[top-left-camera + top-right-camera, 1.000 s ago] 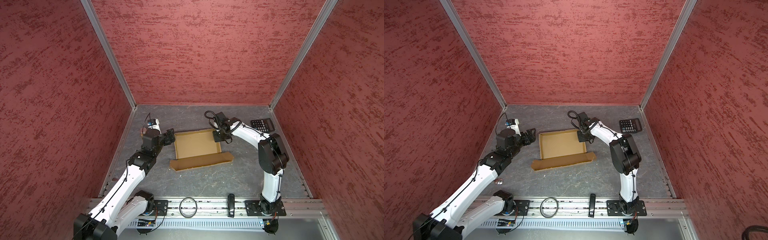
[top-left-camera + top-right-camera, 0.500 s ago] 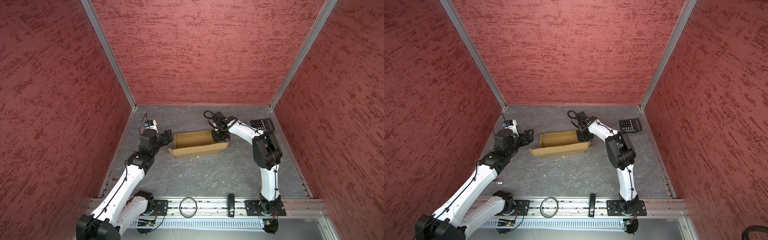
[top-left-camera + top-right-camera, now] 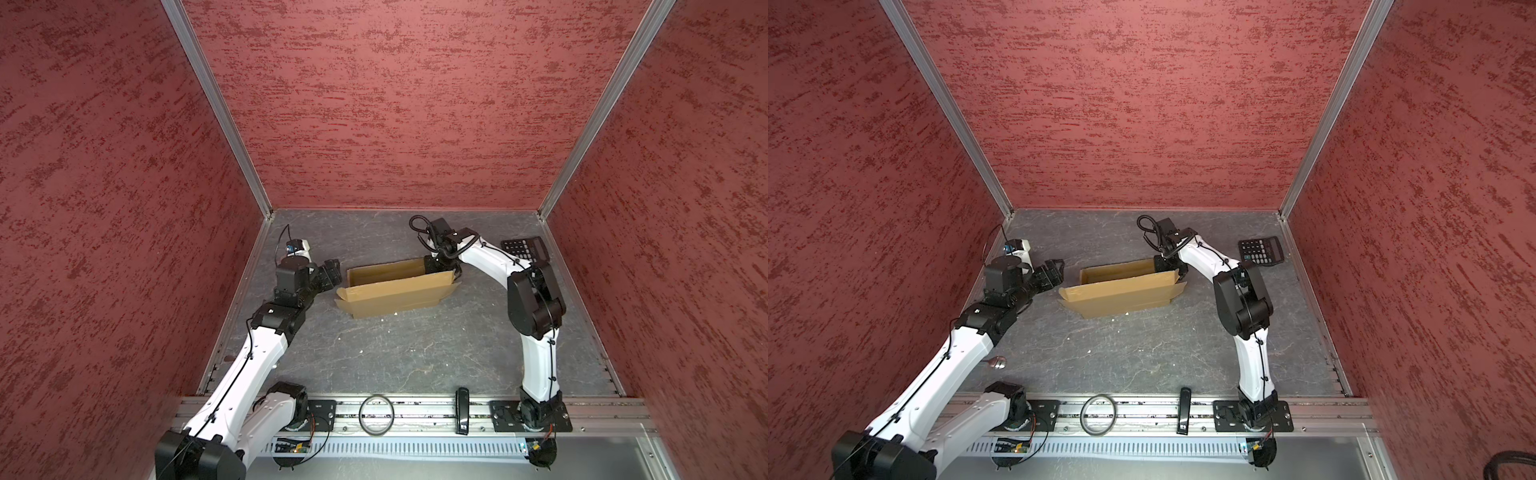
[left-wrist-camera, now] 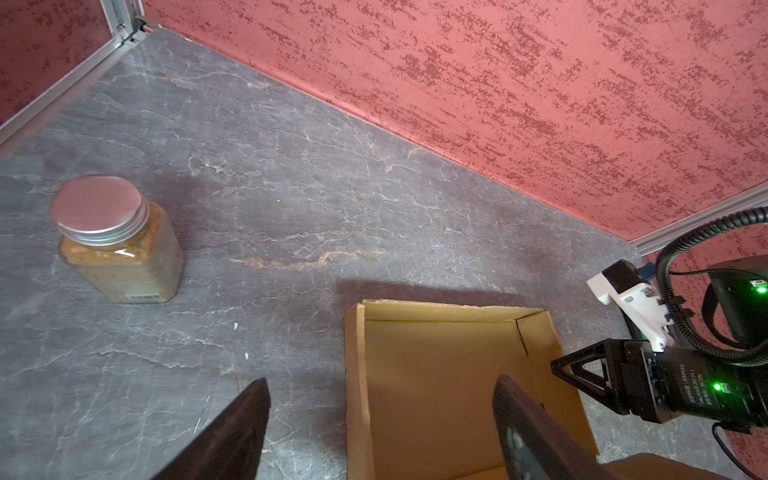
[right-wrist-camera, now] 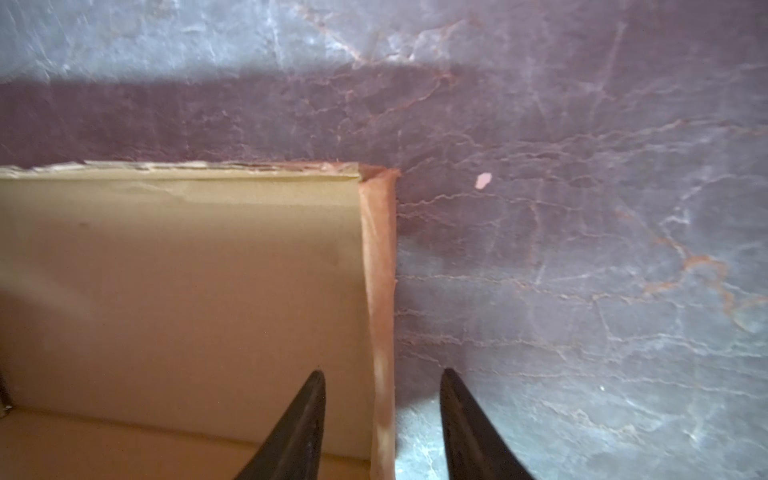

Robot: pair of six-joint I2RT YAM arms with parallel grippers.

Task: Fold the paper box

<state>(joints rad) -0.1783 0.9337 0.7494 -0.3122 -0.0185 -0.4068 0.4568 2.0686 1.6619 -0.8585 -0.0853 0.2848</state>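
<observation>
The paper box [image 3: 395,286] [image 3: 1125,291] is brown cardboard and lies mid-table in both top views, its long front panel raised over the tray. My left gripper [image 3: 332,274] [image 4: 380,384] is open at the box's left end, with its fingers [image 4: 249,415] well above the box and not touching it. My right gripper [image 3: 442,266] [image 5: 382,374] is at the right end. It is open, with one finger inside the box and one outside. The side wall [image 5: 378,270] stands between them with a gap on each side.
A black calculator [image 3: 524,248] [image 3: 1261,251] lies at the back right by the wall. A jar [image 4: 116,245] with a metal lid stands on the table beyond the left gripper. A ring [image 3: 377,420] and a black bar [image 3: 461,415] sit on the front rail.
The front panel, tilted outward a second ago, now stands raised over the tray. The right gripper's jaws have parted from the right side wall. The left arm has barely moved.
</observation>
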